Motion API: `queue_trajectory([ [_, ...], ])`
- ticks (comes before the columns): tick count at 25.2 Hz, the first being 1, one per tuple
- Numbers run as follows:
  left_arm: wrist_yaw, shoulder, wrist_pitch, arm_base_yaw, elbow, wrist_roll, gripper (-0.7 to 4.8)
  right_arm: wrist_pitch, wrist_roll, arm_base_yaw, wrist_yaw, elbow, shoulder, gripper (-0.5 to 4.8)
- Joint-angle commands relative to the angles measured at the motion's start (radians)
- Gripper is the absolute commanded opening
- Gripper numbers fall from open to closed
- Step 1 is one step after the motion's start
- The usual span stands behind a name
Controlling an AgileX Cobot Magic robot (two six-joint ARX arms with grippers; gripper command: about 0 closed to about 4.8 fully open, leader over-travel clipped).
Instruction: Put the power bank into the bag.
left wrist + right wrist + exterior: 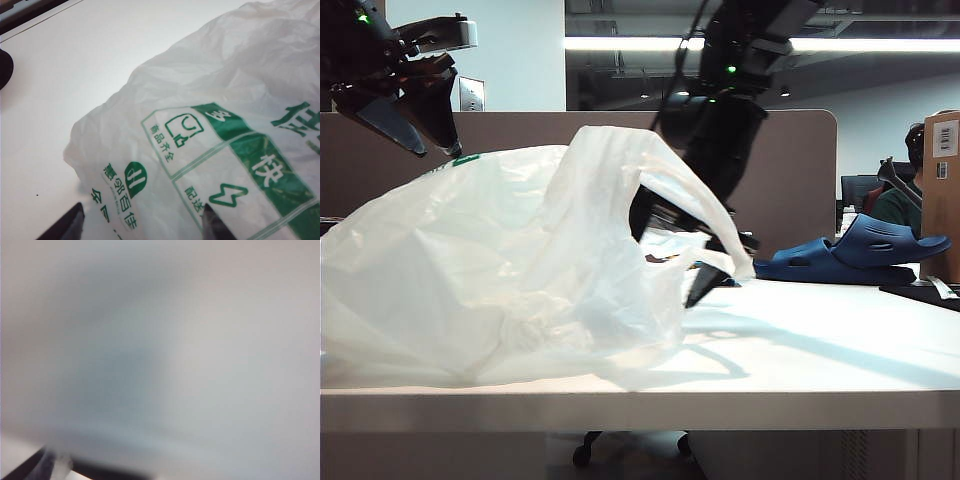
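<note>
The bag (510, 270) lies crumpled on the table's left half, its mouth facing right with one loop handle (695, 205) standing up. In the left wrist view the bag (225, 125) shows green print. My left gripper (420, 125) hangs above the bag's top left corner; its fingers (75, 225) stand apart with nothing between them, so it is open. My right gripper (672, 252) reaches down at the bag's mouth behind the handle, its dark fingers spread. Pale blurred film fills the right wrist view. The power bank is hidden.
A blue rubber clog (855, 250) rests at the back right of the white table (840, 340). A brown box (942, 190) stands at the far right edge. A grey partition (790, 170) runs behind the table.
</note>
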Motion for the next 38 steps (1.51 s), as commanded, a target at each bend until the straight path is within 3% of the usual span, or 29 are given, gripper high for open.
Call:
queue_trajectory([
  [1, 0.008, -0.011, 0.006, 0.001, 0.004, 0.000, 2.99, -0.035, -0.006, -0.026, 0.016, 0.008, -0.026, 4.35],
  [5, 0.057, -0.039, 0.019, 0.001, 0.005, 0.000, 2.99, -0.045, -0.011, -0.063, 0.032, 0.008, -0.087, 3.98],
  [8, 0.163, -0.078, 0.021, 0.001, 0.005, 0.000, 2.99, -0.076, -0.057, -0.095, 0.100, 0.008, -0.142, 2.31],
  [16, 0.179, -0.192, 0.016, 0.000, 0.005, 0.000, 3.00, -0.100, -0.086, -0.187, 0.155, 0.008, -0.268, -0.07],
  [21, 0.176, -0.272, 0.036, 0.000, 0.005, -0.008, 2.77, -0.091, -0.101, -0.240, 0.224, 0.008, -0.370, -0.08],
  [22, 0.145, -0.303, 0.045, 0.000, 0.005, -0.008, 2.40, -0.085, -0.105, -0.259, 0.238, 0.008, -0.406, -0.08],
  [27, -0.018, -0.389, 0.068, 0.000, 0.005, -0.007, 2.33, -0.053, -0.108, -0.335, 0.280, 0.008, -0.523, -0.08],
  [28, -0.042, -0.406, 0.069, 0.000, 0.005, -0.007, 1.89, -0.040, -0.108, -0.355, 0.288, 0.007, -0.550, -0.08],
  [29, -0.058, -0.432, 0.068, 0.000, 0.005, -0.007, 0.25, -0.027, -0.107, -0.378, 0.293, 0.007, -0.583, -0.08],
  [30, -0.065, -0.451, 0.068, 0.000, 0.005, -0.007, -0.02, -0.016, -0.106, -0.399, 0.293, 0.007, -0.612, -0.08],
  [33, -0.095, -0.504, 0.080, 0.000, 0.005, -0.008, -0.06, -0.004, -0.107, -0.459, 0.293, 0.007, -0.705, -0.08],
  [38, -0.260, -0.554, 0.121, 0.001, 0.005, -0.064, -0.06, -0.004, -0.115, -0.507, 0.292, 0.006, -0.821, -0.08],
])
